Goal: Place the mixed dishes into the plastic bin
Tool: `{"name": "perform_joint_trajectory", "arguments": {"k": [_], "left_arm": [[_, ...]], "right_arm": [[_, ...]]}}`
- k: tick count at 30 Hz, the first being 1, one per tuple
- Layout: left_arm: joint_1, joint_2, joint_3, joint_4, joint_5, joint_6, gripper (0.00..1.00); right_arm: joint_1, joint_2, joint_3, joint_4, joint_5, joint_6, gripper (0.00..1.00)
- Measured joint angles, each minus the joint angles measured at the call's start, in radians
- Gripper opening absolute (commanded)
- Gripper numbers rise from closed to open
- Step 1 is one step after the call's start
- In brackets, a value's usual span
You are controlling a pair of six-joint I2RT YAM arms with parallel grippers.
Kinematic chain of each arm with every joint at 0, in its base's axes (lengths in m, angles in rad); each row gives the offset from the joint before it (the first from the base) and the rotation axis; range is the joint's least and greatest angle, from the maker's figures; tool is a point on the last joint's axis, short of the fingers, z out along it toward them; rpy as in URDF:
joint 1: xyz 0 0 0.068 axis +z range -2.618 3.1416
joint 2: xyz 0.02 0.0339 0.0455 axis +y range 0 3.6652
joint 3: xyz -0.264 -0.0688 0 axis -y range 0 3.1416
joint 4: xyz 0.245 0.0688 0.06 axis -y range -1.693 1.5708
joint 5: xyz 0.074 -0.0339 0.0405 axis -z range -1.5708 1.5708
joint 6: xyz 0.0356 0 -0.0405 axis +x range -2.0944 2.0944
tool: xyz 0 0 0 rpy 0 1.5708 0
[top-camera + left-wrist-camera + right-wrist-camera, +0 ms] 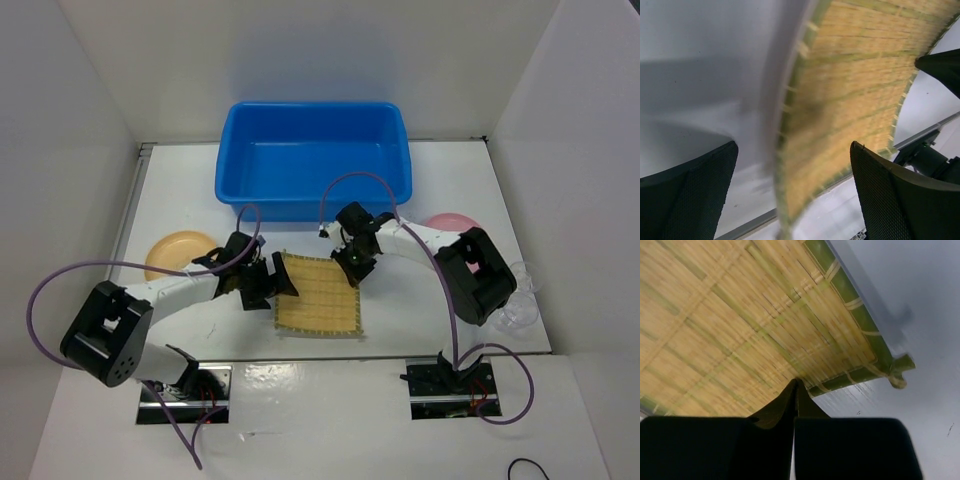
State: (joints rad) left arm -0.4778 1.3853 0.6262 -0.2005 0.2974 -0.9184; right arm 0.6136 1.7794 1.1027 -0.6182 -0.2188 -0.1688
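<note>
**Mat pinched by its edge, bin just behind**

The right gripper [352, 262] is clamped tight on the straw mat [318, 295] near its upper-right corner, mid-frame in the overhead view. The left gripper [272, 283] stands wide at the mat's left edge, gripping nothing. The blue bin [312, 107] lies straight up-frame from the mat, close by. The right arm looks better placed for the carry. No labels or writing show anywhere.

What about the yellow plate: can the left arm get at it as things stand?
Probably yes. The yellow plate lies just behind that arm's forearm, its near edge partly covered by it, and the left pincer stands open, gripping nothing, at the edge of the mat; it only needs to pull back leftward.
</note>
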Motion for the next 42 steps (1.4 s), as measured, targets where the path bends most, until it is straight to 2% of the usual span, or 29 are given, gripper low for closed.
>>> {"name": "perform_joint_trajectory", "arguments": {"k": [10,13,14,16,17,18,21,22,29,34,37,42], "left_arm": [[0.034,0.015,-0.096,0.253,0.147,-0.060,0.99],[0.034,0.077,-0.099,0.356,0.211,-0.087,0.91],[0.032,0.100,-0.098,0.391,0.233,-0.093,0.84],[0.024,0.142,-0.097,0.444,0.261,-0.108,0.76],[0.022,0.164,-0.096,0.470,0.277,-0.112,0.50],[0.021,0.180,-0.095,0.482,0.284,-0.117,0.37],[0.024,0.205,-0.097,0.515,0.326,-0.140,0.03],[0.029,0.200,-0.091,0.546,0.366,-0.154,0.00],[0.010,0.162,-0.030,0.489,0.355,-0.132,0.00],[-0.018,0.011,-0.003,0.288,0.279,-0.105,0.00],[-0.024,-0.104,0.034,0.125,0.243,-0.094,0.00],[0.000,-0.210,0.202,-0.080,0.241,-0.077,0.00]], "right_arm": [[0.000,0.011,0.014,0.011,0.005,0.015,0.00],[0.000,0.011,0.014,0.013,0.007,0.015,0.00],[0.000,0.011,0.014,0.013,0.010,0.015,0.00],[0.000,0.011,0.015,0.013,0.015,0.015,0.00],[0.000,0.011,0.016,0.013,0.018,0.015,0.00],[0.000,0.011,0.016,0.013,0.022,0.015,0.00],[-0.002,0.008,0.019,0.008,0.028,0.016,0.00],[-0.003,0.002,0.021,0.002,0.031,0.016,0.00],[-0.009,-0.042,-0.001,0.012,0.055,0.015,0.00],[-0.055,-0.211,-0.014,-0.046,0.026,-0.005,0.00],[-0.167,-0.345,0.029,-0.089,-0.021,-0.042,0.00],[-0.499,-0.568,0.101,-0.116,-0.048,-0.095,0.00]]}}
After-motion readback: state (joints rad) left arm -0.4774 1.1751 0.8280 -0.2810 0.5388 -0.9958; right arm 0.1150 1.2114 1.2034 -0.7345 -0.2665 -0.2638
